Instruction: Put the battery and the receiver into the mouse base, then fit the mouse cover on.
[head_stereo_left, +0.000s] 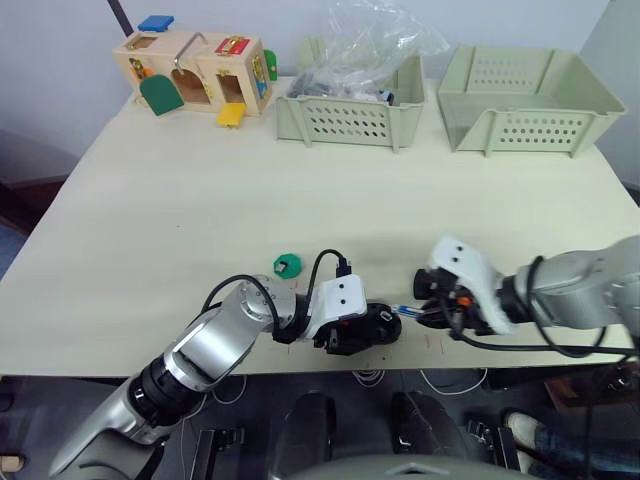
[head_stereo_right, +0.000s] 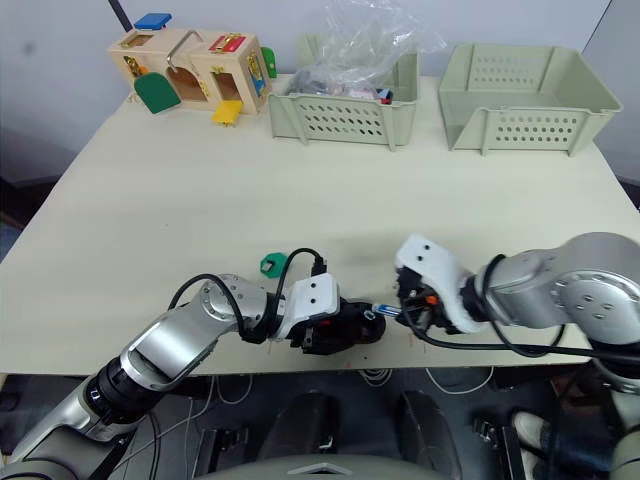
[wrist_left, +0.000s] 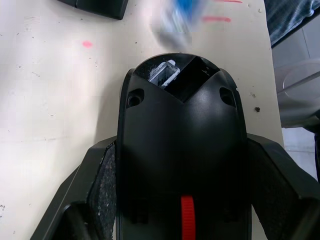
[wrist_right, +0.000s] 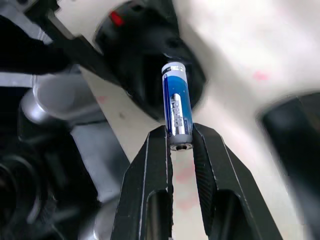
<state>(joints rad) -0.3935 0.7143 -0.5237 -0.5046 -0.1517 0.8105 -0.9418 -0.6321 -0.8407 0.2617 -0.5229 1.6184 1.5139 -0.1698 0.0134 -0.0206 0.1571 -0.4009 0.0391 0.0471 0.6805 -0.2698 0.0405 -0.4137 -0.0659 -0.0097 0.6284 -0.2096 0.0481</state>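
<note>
Spanning the view, beige table (head_stereo_left: 200, 250) (two baskets (head_stereo_left: 350, 120) behind).

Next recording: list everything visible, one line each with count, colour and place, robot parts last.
Battery: one, blue and white, in the right gripper, beside the mouse base.
Mouse base: one, black with red mark, near table edge, in the left gripper.
Green piece: one, on the table behind the left arm.
Toy house: one, wooden with coloured doors, far left.
Baskets: two, pale green, far edge; the left one holds a plastic bag.
Table: one, cream.
Left gripper: black.
Right gripper: black.
</note>
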